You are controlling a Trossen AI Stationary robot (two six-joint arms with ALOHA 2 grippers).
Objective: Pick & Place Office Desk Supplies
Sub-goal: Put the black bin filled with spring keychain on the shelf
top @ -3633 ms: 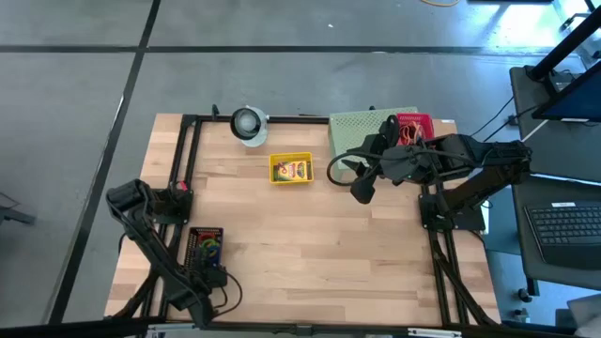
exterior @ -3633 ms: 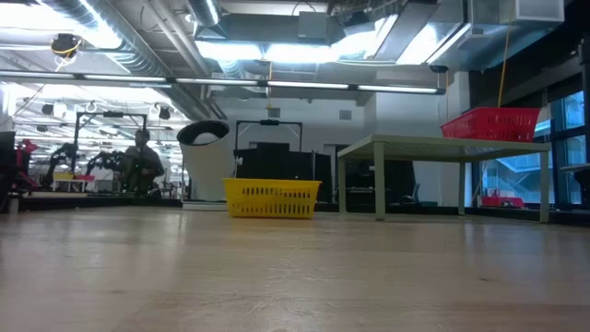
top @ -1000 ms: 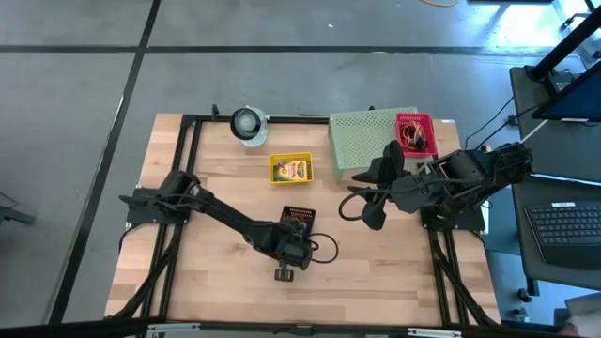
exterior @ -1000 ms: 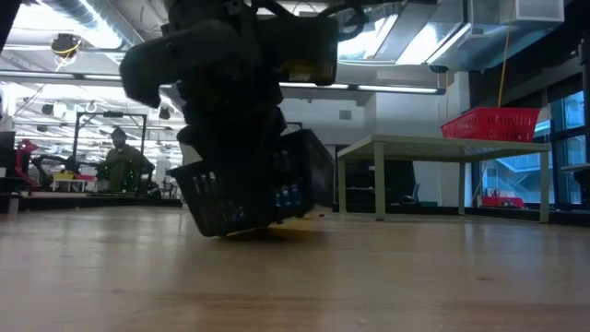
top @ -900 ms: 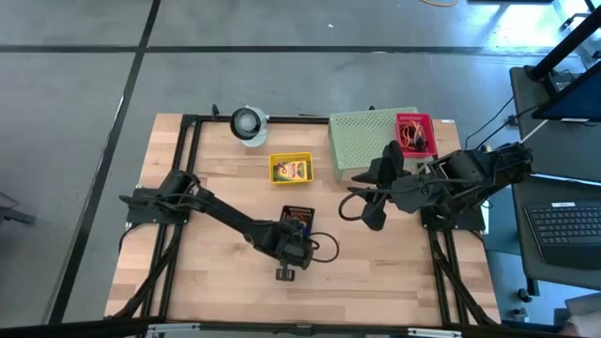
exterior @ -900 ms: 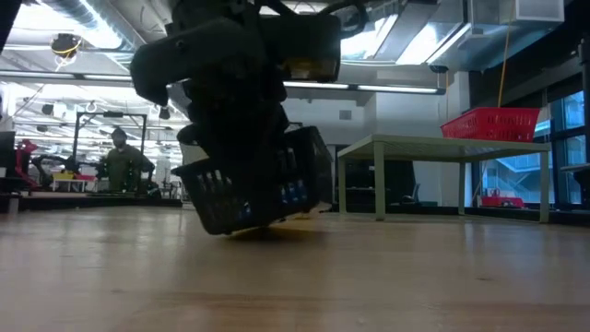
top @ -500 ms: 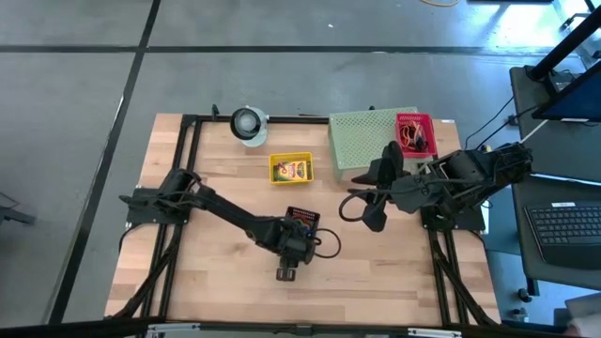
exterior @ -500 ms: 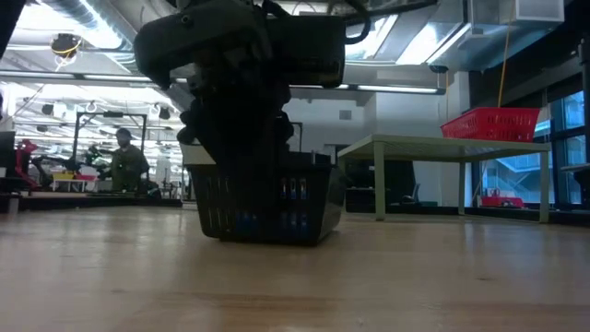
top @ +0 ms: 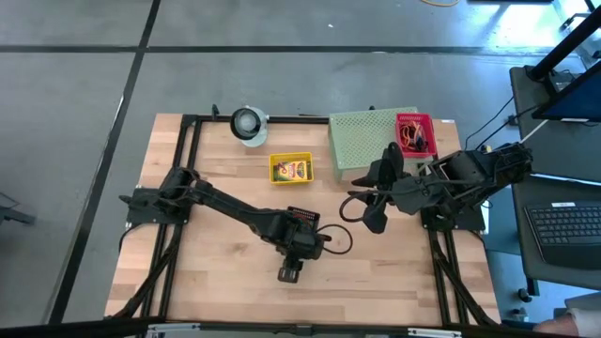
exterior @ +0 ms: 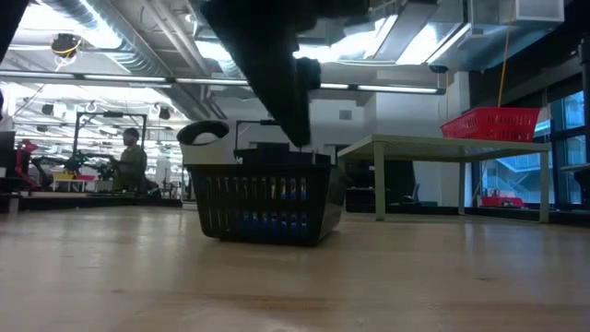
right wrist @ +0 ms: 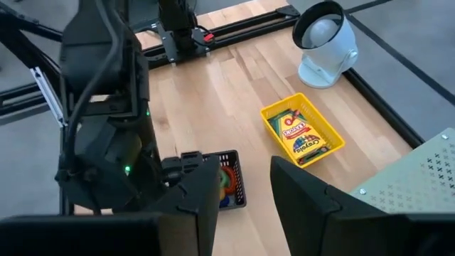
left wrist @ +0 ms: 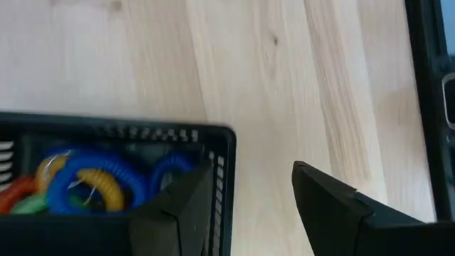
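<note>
A small black slatted basket (top: 302, 217) stands flat on its base at the table's middle (exterior: 265, 199). It holds blue, yellow, orange and green rubber-band loops (left wrist: 92, 181). My left gripper (left wrist: 252, 203) hangs open just above the basket's right end (top: 304, 235). One finger is over the end wall and the other is outside it. In the low view a finger (exterior: 286, 88) ends just above the rim. A crayon box lies in a yellow tray (top: 291, 169). My right gripper (right wrist: 242, 192) is partly open, hovering right of the basket (top: 373, 219).
A round white-and-grey object (top: 249, 124) stands at the far edge. A pale green perforated stand (top: 362, 139) sits at the far right. A red basket of cables sits on it. Black frame rails (top: 183, 160) run along the table's sides. Bare wood lies near the front edge.
My left gripper had the black basket tilted, with one edge on the table. It has set the basket down flat on its base, let go and risen above the rim, shifting slightly right. The right arm has kept still.
</note>
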